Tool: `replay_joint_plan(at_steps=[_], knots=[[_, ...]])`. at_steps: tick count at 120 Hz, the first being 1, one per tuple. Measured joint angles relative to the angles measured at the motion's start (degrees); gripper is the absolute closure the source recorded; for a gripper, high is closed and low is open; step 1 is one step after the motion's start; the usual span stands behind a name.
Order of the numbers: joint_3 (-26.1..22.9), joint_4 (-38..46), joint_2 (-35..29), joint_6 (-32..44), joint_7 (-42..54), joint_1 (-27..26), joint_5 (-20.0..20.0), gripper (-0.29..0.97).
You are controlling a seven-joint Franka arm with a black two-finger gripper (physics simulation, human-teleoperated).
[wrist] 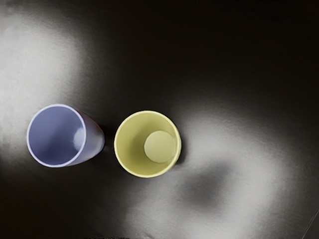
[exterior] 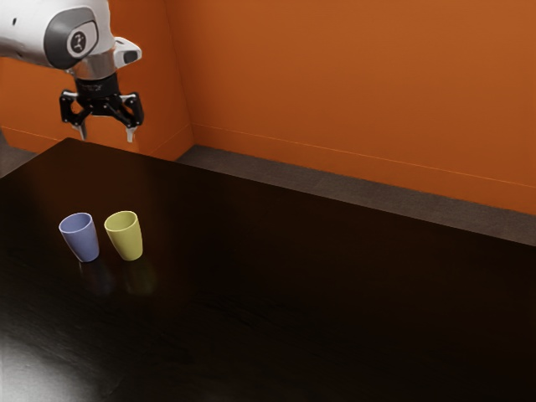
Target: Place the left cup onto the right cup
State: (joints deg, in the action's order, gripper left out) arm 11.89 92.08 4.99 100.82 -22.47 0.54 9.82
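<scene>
Orange walls (exterior: 352, 75), glossy black table (exterior: 335, 301). The blue cup (exterior: 79, 237) and yellow-green cup (exterior: 124, 235) stand upright side by side at middle left, mouths up, so stacking looks doable. The gripper (exterior: 106, 134) hangs upper left, spread open, holding nothing yet.

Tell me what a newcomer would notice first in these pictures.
Two small cups stand upright side by side on the dark glossy table, near the exterior view's left: a blue cup and, to its right in that view, a yellow-green cup. Behind them a bright orange wall stands out. The arm's black jaws hang open high above the cups, holding nothing.
</scene>
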Motion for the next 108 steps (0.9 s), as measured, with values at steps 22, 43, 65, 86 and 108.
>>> replay_joint_plan(at_steps=[22,43,65,86,108], knots=[[2.17,0.2,0.4,0.29,-6.62,0.58,-0.19,0.0],[3.14,1.45,1.17,1.2,-12.63,-0.02,-0.24,0.0],[4.71,2.58,1.29,2.44,-18.3,0.05,-0.28,0.0],[6.14,2.73,1.68,3.03,-22.15,0.22,-0.19,0.0],[7.76,3.65,2.32,4.54,-24.01,0.27,-0.27,0.0]])
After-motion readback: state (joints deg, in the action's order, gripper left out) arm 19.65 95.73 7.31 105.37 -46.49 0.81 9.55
